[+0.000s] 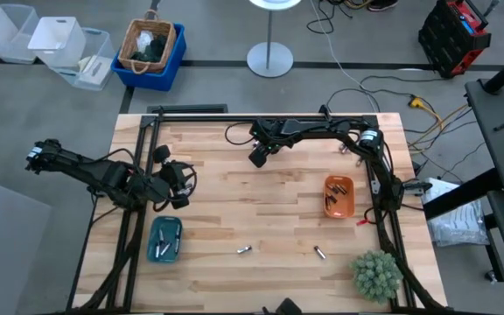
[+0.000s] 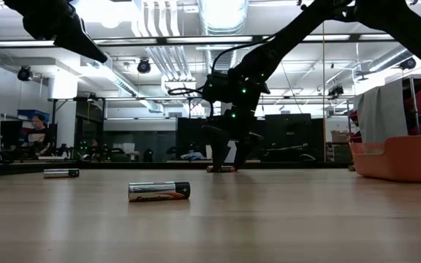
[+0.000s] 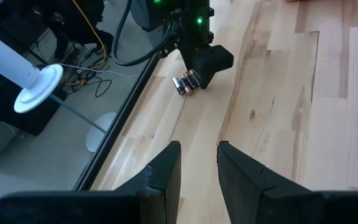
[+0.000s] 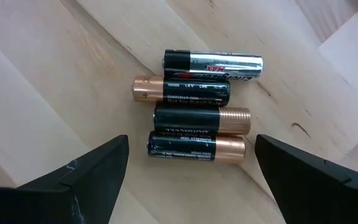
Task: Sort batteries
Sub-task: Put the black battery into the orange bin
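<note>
Four batteries (image 4: 197, 109) lie side by side on the wood near the table's far edge, also seen as a small cluster (image 3: 185, 84). My right gripper (image 4: 191, 180) hovers over them, open, one finger on each side of the row without touching it; in the high view it is at the far middle (image 1: 257, 157). Two single batteries (image 1: 244, 250) (image 1: 319, 253) lie near the front edge. My left gripper (image 3: 197, 152) waits at the left (image 1: 180, 179), open a little, above the table and holding nothing.
A teal tray (image 1: 164, 240) at the front left and an orange tray (image 1: 339, 197) at the right both hold batteries. A green plant (image 1: 376, 274) stands at the front right corner. Bare wood lies between the trays.
</note>
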Available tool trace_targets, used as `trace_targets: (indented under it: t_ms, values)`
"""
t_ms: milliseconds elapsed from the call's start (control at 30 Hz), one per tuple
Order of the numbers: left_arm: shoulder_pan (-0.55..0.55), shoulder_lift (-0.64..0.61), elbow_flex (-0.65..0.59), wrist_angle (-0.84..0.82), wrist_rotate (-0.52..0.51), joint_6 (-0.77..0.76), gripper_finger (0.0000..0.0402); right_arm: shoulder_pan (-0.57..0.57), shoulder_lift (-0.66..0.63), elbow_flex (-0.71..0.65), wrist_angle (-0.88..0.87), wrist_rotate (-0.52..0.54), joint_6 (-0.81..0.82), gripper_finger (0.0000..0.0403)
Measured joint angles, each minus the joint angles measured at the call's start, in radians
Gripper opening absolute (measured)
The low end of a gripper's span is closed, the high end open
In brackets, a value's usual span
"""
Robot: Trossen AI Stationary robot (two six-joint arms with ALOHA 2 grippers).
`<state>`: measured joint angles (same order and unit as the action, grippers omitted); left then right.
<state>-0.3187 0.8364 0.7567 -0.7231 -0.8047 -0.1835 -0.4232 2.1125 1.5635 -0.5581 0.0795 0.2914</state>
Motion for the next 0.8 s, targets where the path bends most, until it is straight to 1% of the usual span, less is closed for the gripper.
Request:
trace_targets:
  t_ms: [400,800]
  values:
    - [0.000,0.000,0.000,0.000,0.000,0.000,0.0084,0.000,0.012,0.000,0.013,0.003,0.012,0.0321]
    - [0.000,0.000,0.000,-0.002,0.000,0.000,0.0084,-0.001,0.013,0.002,-0.006,0.006,0.030,0.0267]
